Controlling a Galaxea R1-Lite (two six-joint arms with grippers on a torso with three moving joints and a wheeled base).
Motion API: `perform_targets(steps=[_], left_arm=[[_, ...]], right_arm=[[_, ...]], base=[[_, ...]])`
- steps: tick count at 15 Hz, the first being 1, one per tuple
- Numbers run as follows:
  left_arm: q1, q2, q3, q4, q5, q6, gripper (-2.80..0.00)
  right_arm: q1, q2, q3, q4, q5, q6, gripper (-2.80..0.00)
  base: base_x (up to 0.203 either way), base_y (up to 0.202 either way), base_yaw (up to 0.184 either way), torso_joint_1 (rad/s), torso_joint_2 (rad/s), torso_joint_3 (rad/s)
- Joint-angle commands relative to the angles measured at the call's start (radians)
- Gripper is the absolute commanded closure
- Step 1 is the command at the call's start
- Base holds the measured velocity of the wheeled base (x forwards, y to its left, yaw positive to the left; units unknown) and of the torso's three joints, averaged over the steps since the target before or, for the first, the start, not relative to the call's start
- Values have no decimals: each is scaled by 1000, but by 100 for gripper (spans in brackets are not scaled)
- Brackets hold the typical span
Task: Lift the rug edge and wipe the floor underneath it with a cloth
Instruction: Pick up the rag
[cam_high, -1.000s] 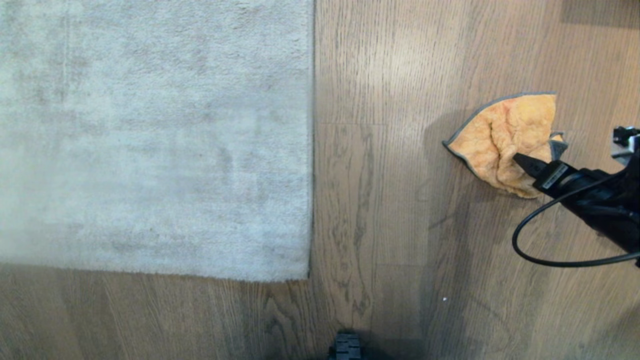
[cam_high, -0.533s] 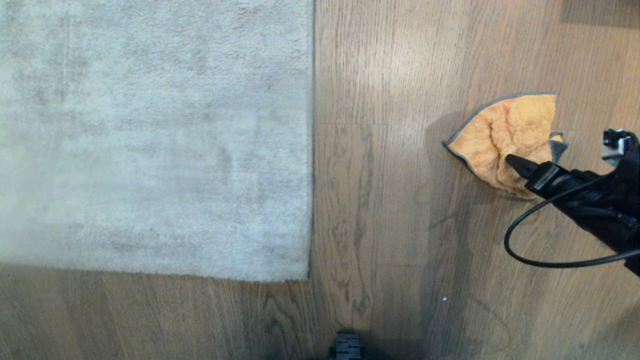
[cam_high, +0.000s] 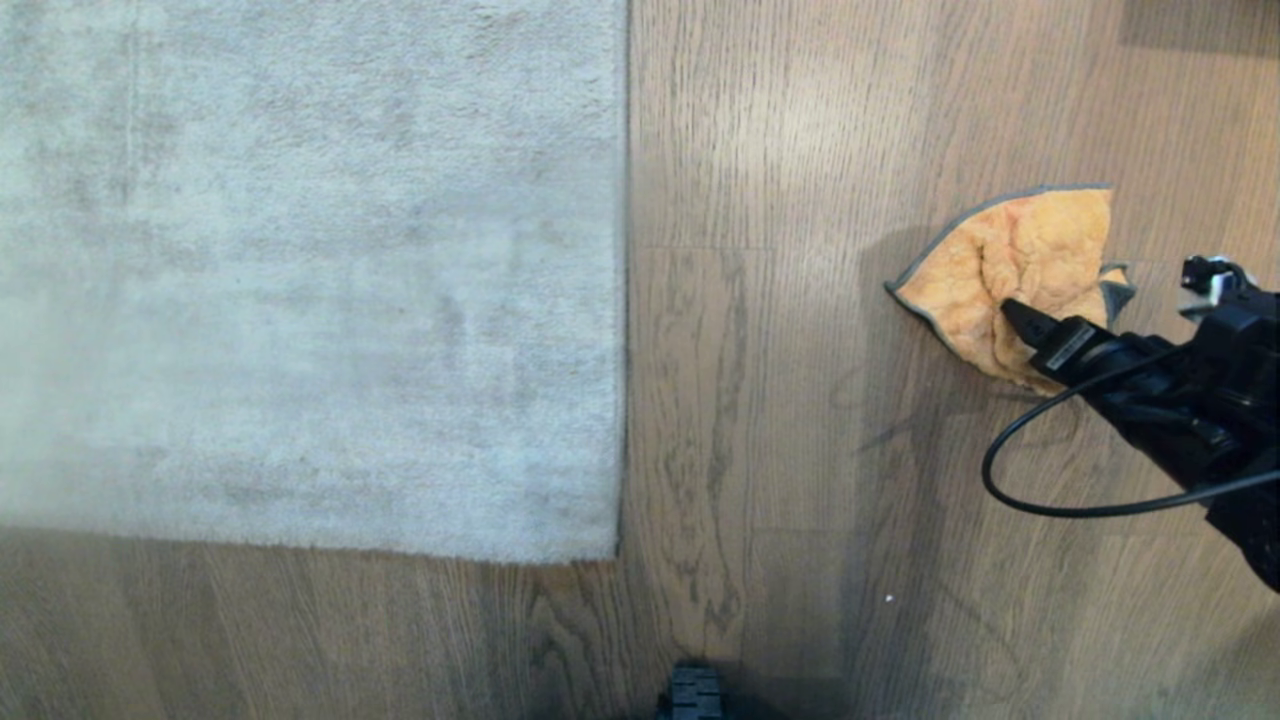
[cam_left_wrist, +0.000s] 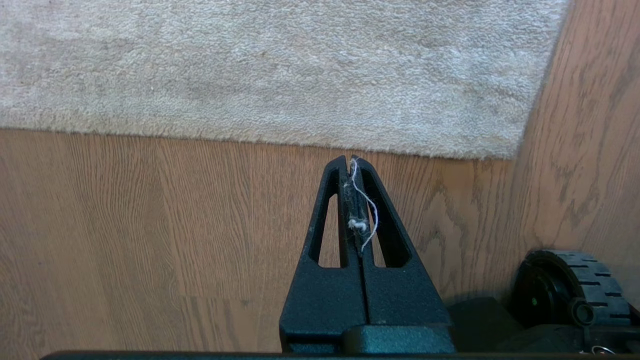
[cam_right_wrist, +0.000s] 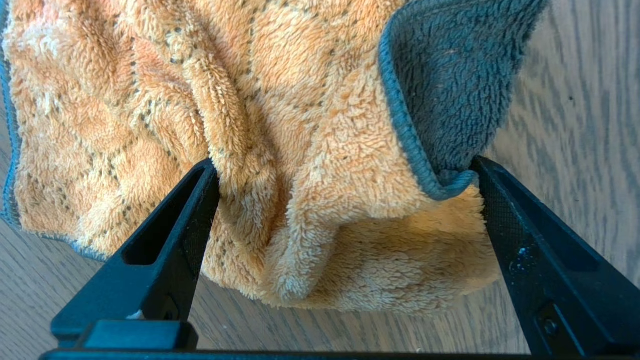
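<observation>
The pale grey rug (cam_high: 300, 270) lies flat, its straight rug edge (cam_high: 623, 300) running along the brown wood floor (cam_high: 780, 420). The crumpled orange cloth (cam_high: 1010, 260) with blue-grey trim lies on the floor to the right of the rug. My right gripper (cam_right_wrist: 345, 165) is open, low over the floor, and its two fingers straddle the cloth's (cam_right_wrist: 310, 150) near fold; one fingertip (cam_high: 1012, 312) shows over the cloth in the head view. My left gripper (cam_left_wrist: 350, 161) is shut, with a white thread caught in it, parked above the floor just short of the rug's near border (cam_left_wrist: 280, 142).
A black cable (cam_high: 1000, 480) loops out from the right arm over the floor. A wheel (cam_left_wrist: 570, 285) of my base sits by the rug's corner (cam_left_wrist: 507, 150), and a black part of my base (cam_high: 695, 692) shows at the head view's bottom edge.
My right gripper has advanced to the left and farther onto the cloth, still open. The cloth, the rug and the left gripper have not moved.
</observation>
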Motion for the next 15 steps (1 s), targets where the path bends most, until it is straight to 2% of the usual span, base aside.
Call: perform_targets(steps=[1, 3, 4, 15], left_arm=[[0, 0, 0, 0, 0, -1, 0], [0, 0, 0, 0, 0, -1, 0], [0, 0, 0, 0, 0, -1, 0], [0, 0, 0, 0, 0, -1, 0]], right_arm=[[2, 4, -1, -6, -1, 2, -280], [2, 3, 5, -6, -7, 1, -280], [3, 3, 5, -7, -15, 1, 0], [31, -3, 20, -53, -22, -17, 0]], base=[[0, 0, 0, 0, 0, 0], [0, 0, 0, 0, 0, 0], [0, 0, 0, 0, 0, 0], [0, 0, 0, 0, 0, 0]])
